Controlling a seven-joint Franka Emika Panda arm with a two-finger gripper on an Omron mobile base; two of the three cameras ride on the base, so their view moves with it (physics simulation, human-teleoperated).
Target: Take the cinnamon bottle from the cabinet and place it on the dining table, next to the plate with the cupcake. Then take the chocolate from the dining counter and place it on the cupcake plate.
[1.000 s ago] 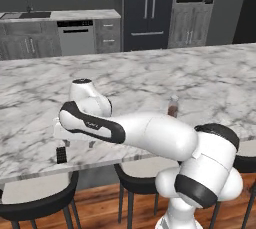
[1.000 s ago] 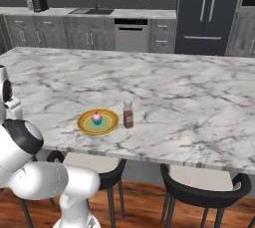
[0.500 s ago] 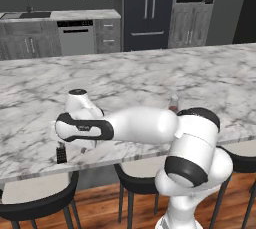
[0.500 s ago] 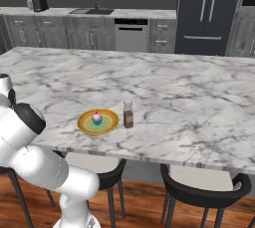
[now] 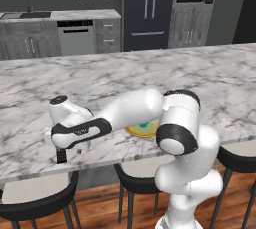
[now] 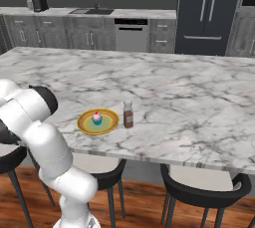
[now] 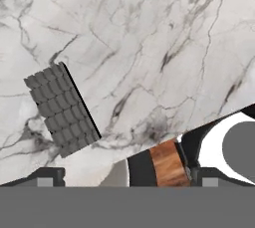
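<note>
Hand view looks straight down on the dining counter [image 7: 164, 38], where the chocolate [image 7: 62, 110] lies flat at the left of the frame, a dark bar scored into small squares, set askew just inside the slab's edge. The gripper [image 7: 124, 177] hovers above it with its two dark fingertips [image 7: 47, 177] at the bottom corners, spread wide and holding nothing; the bar lies above the left tip, not between the two.

Left base view shows the arm reaching toward the lower left of the frame, with the chocolate [image 5: 61, 156] just below the hand near the slab's front edge.

Right base view has the plate [image 6: 98, 121] left of center, the cupcake [image 6: 96, 118] standing on it, and the cinnamon bottle [image 6: 128, 114] upright just to the plate's right, close beside it.
</note>
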